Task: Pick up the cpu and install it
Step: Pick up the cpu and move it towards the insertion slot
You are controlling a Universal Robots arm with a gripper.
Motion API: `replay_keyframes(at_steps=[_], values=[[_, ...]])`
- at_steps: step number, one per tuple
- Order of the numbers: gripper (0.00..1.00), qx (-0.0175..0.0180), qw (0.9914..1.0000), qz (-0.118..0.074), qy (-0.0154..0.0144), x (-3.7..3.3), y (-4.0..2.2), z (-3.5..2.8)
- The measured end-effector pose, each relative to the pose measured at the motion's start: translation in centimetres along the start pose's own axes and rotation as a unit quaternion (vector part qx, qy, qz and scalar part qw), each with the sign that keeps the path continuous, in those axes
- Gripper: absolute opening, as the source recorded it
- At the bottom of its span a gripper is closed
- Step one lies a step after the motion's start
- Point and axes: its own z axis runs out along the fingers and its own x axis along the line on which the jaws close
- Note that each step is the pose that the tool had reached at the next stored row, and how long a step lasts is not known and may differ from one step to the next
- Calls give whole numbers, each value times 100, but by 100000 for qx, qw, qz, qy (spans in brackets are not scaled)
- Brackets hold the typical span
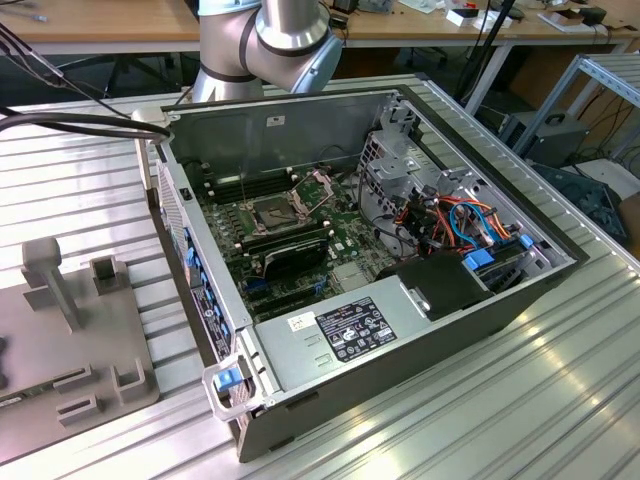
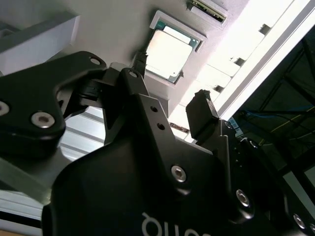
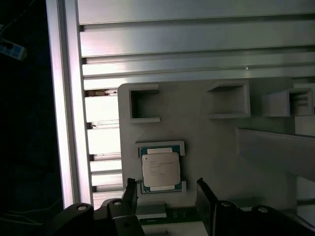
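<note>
One cpu [image 3: 160,167] sits in its grey holder [image 3: 161,144].

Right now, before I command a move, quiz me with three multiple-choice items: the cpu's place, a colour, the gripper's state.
1. Where does the cpu lie? A) in the motherboard socket B) in a recess of the grey fixture plate C) on the bare table
2. The cpu's top is: A) silver-grey B) red C) black
3. The gripper is: A) shut on the cpu B) shut, empty C) open
Key: 1 B, both wrist views show it framed in the plate. 2 A, its top is pale metal. 3 C, the fingers stand apart, closed on nothing.
</note>
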Motion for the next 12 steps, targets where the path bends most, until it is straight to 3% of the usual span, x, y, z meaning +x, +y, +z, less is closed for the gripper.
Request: replay_keyframes(at_steps=[2,12], values=[[60,-1,100000,1,4,54,-4,-1],[60,-2,100000,0,5,57,-4,1]])
